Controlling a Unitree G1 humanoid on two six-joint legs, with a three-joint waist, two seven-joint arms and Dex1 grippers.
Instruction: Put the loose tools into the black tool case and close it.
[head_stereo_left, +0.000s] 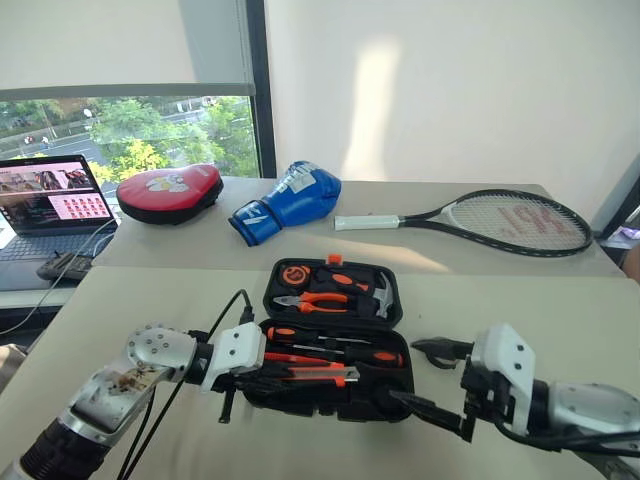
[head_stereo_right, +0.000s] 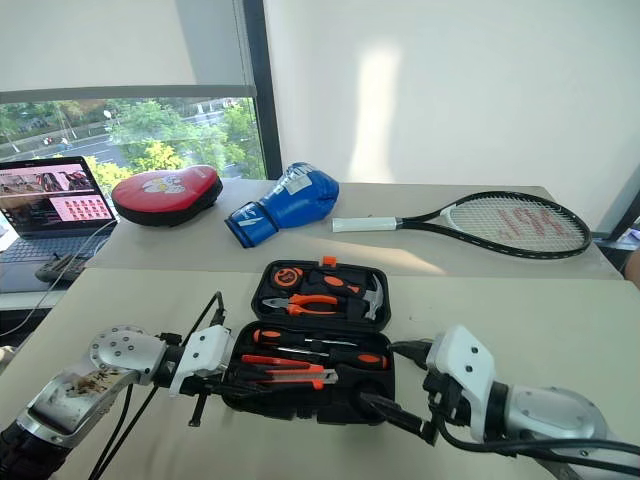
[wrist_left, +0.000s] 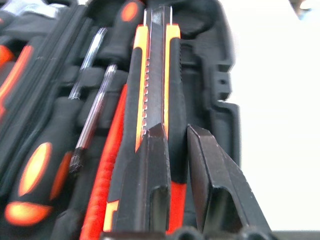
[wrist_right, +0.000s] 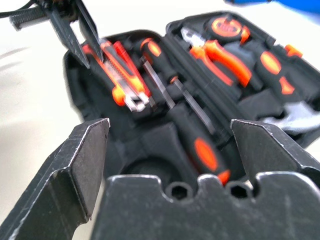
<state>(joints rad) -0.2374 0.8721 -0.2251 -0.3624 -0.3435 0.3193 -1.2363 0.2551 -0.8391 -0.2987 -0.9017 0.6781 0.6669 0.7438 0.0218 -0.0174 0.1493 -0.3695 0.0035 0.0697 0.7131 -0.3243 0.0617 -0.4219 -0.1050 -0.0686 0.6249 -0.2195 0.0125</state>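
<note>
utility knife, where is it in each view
Left eye: utility knife in the black tool case's near half, beside the left gripper.
Right eye: same slot.
Left wrist: running up the middle, past the fingers.
Right wrist: upper left.
Shared landmark: the neighbouring black-and-orange screwdriver.

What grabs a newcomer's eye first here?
The open black plastic tool case in the middle of the beige table, full of orange-and-black tools. The left gripper has its fingers nearly shut on the orange-black utility knife at the case's near edge; the right gripper is wide open beside the case.
</note>
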